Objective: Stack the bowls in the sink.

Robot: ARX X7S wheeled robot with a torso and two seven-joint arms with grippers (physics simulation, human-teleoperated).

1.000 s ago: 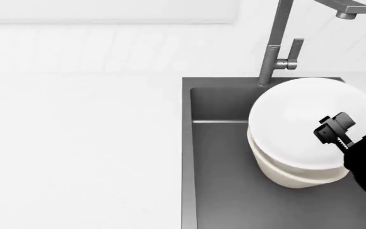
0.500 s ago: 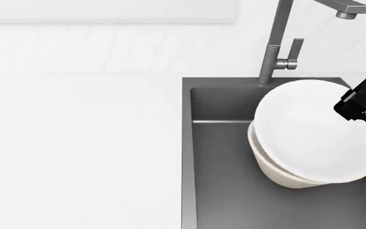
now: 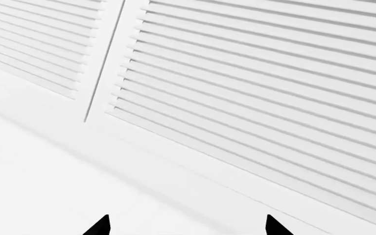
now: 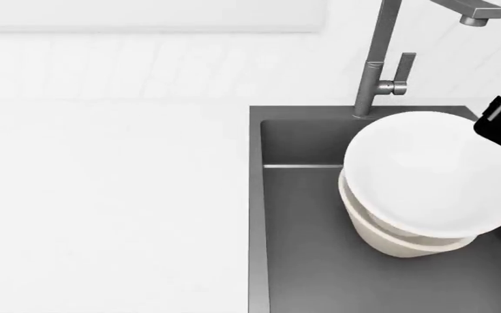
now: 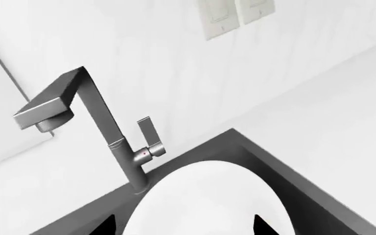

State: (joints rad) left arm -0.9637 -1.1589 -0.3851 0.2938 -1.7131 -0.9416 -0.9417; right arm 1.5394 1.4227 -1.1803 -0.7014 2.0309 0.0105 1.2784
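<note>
Two glossy bowls: white bowl (image 4: pixel 429 173) nested in cream bowl (image 4: pixel 394 238), rigid, slippery, probably breakable; best pinched at the rim. Right gripper (image 5: pixel 184 226) and left gripper (image 3: pixel 186 226) both hang parted, empty.

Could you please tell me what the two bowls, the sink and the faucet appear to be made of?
The white bowl and the cream bowl beneath it look like glazed ceramic, smooth with soft highlights, though plastic is possible. The sink looks like dark grey matte metal or composite, with no sharp reflections. The faucet looks like brushed steel, grey with a dull sheen.
</note>
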